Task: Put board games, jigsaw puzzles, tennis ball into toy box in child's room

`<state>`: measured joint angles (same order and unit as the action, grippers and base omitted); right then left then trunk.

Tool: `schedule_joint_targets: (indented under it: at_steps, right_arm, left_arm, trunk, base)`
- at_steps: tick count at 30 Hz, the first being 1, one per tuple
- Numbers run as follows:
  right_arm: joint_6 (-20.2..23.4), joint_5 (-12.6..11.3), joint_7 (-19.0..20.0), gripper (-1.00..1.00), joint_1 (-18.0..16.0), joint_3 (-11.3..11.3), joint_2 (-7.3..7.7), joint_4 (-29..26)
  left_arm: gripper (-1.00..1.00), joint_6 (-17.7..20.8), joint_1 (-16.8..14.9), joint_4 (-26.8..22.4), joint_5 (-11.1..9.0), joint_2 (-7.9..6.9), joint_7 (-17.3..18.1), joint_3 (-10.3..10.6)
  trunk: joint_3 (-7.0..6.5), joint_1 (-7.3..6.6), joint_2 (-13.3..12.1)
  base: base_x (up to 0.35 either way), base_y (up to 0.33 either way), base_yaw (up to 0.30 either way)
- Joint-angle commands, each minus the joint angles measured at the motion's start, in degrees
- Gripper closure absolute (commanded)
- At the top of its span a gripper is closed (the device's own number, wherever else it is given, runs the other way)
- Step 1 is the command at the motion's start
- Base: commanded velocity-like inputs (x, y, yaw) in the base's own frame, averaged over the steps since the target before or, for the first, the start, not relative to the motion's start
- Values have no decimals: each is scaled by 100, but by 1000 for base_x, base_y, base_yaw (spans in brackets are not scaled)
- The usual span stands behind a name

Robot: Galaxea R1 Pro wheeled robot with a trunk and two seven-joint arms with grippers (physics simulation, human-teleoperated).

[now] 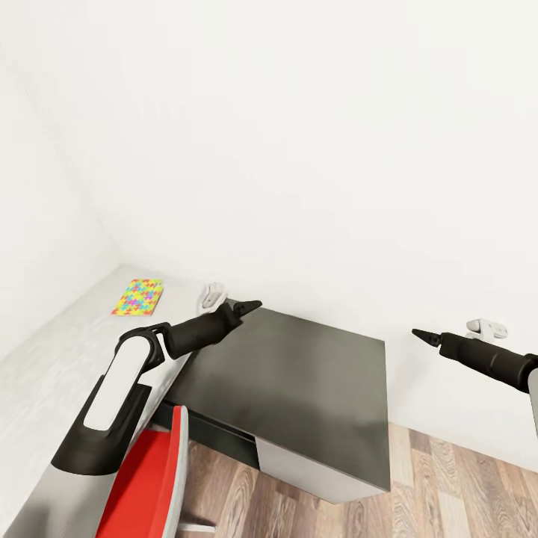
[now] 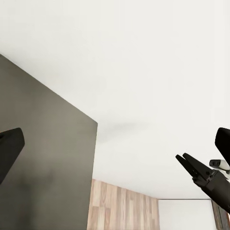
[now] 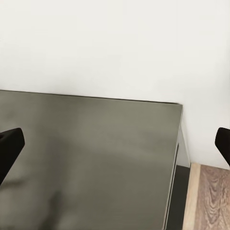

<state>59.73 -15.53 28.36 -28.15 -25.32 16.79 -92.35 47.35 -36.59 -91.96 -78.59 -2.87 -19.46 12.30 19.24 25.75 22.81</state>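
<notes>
Here is the table (image 1: 60, 359), its long light grey top running down the left side of the head view and its dark grey wing (image 1: 299, 388) jutting out toward the wood-plank floor (image 1: 448, 486). Up at the far corner of the light grey top, close to the white wall (image 1: 299, 134), lies one jigsaw puzzle (image 1: 138, 297), flat, bright with red, yellow, green and blue pieces, nothing touching it. Just past it in the head view, where the light top meets the dark wing, is a small white part of the left arm's wrist.

The left gripper (image 1: 249, 305) hangs over the far-left corner of the dark wing, empty, and from its own wrist camera the two black fingers (image 2: 8, 148) stand wide apart with bare wing and wall between them. The right gripper (image 1: 420, 335) is out beyond the wing's right edge, over the floor and in front of the wall, well apart from the puzzle. Its wrist camera looks across the dark wing with a fingertip (image 3: 9, 146) at each side of the picture, spread and holding nothing.

Down at the near edge, a red chair (image 1: 146, 486) with a pale rim is tucked against the light top, under the left arm.
</notes>
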Motion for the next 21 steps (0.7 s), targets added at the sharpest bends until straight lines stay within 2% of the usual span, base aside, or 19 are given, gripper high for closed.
schedule_joint_targets:
  at_steps: [1,14,21]
  right_arm:
    - [27,34,49,-100,-6,-8,0,-3]
    - [27,26,47,-100,-6,3,0,-3]
    - [27,27,47,-100,-15,18,0,3]
  left_arm:
    - [-100,1,-6,-6,-60,-4,-57,5]
    - [-100,6,-55,40,-43,-22,-95,-36]
    - [-100,22,-497,374,-37,-155,-137,-212]
  trunk:
    - [10,3,11]
    - [10,3,11]
    - [10,3,11]
  base:
    - [5,0,0]
    - [2,0,0]
    - [0,0,0]
